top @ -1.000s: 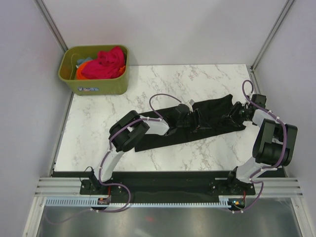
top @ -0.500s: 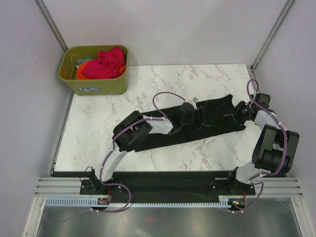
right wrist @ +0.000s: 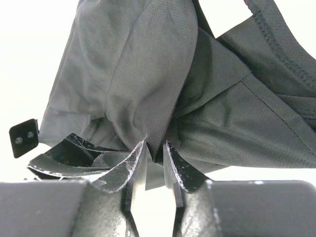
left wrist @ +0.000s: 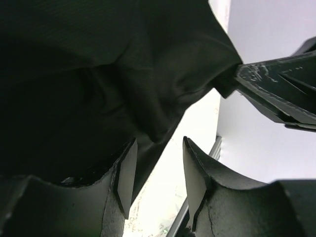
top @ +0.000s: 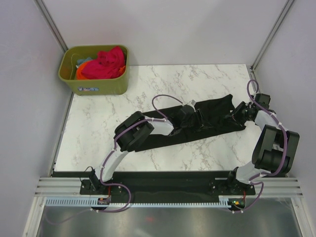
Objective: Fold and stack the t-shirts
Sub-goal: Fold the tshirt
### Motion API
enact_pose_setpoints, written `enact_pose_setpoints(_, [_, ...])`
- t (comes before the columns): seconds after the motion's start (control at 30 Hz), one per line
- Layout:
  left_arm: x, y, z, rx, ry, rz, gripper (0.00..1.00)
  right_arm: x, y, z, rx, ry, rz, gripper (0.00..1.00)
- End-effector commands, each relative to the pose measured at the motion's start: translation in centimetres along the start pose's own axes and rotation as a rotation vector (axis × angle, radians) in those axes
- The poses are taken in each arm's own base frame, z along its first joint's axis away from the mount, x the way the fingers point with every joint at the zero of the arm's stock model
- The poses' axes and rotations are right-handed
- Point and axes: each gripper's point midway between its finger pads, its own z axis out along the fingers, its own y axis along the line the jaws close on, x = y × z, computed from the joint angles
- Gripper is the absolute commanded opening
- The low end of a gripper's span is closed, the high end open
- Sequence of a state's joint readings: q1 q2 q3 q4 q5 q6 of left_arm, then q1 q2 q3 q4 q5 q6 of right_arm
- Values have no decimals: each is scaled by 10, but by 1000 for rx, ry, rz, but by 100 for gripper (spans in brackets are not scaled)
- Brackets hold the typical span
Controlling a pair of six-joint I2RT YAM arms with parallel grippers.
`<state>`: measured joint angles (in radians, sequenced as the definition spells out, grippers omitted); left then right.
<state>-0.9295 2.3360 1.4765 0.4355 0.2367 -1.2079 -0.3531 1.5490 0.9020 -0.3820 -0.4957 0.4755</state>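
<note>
Cloth, fine mesh knit: black t-shirt (top: 215, 118) lies as a long rumpled band across the marble tabletop (top: 98, 133), between both arms. Right claw (right wrist: 154, 170) is clenched on a pinched fold at its right end; only the right wrist view shows the weave and stitched hem. Left claw (left wrist: 158, 173) is released, fingers parted over mid-shirt folds. Olive bin (top: 94, 81) sits in the far left corner, pink-red t-shirt (top: 104, 63) heaped inside.
</note>
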Motion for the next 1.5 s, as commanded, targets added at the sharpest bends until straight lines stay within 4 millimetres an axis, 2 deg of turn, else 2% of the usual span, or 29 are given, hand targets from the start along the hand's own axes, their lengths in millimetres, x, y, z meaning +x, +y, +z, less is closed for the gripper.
enact_pose_setpoints(0.0, [-8, -15, -4, -5, -52, -21, 50, -9, 7, -10, -16, -41, -21, 27])
enact_pose_setpoints(0.3, [-6, -15, 7, 1, -38, -48, 44, -10, 10, -11, -26, -44, -20, 24])
enact_pose_setpoints(0.5, [-6, -25, 8, 30, -22, -35, 29, -8, 10, -12, -25, -46, -16, 23])
enact_pose_setpoints(0.7, [-8, -39, -1, 51, -16, -19, 9, -9, 13, -16, -26, -59, 0, 22])
enact_pose_setpoints(0.83, [-8, -42, -9, 30, -9, -7, 2, -7, 10, -18, -5, -63, 26, 24])
enact_pose_setpoints(1.0, [-10, -47, -19, 25, -10, -1, 2, -2, 0, -18, 41, -58, 43, 29])
enact_pose_setpoints(1.13, [-8, -43, -23, 12, -2, 4, 2, 4, -7, -17, 59, -46, 44, 30])
enact_pose_setpoints(1.17, [-7, -41, -23, 6, -3, 1, 4, 4, -7, -17, 58, -47, 37, 29])
enact_pose_setpoints(1.2, [-6, -38, -23, 1, -3, -5, 14, 5, -8, -16, 61, -46, 34, 27])
enact_pose_setpoints(1.27, [-5, -32, -21, -12, 0, -17, 25, 7, -12, -15, 73, -42, 26, 25])
enact_pose_setpoints(1.3, [-4, -30, -19, -13, 2, -20, 34, 7, -13, -15, 79, -45, 22, 24])
enact_pose_setpoints(1.4, [-1, -29, -14, -10, 17, -25, 43, 9, -21, -13, 100, -44, 16, 23])
enact_pose_setpoints(1.47, [-1, -25, -9, -13, 22, -28, 44, 9, -24, -10, 108, -49, 11, 22])
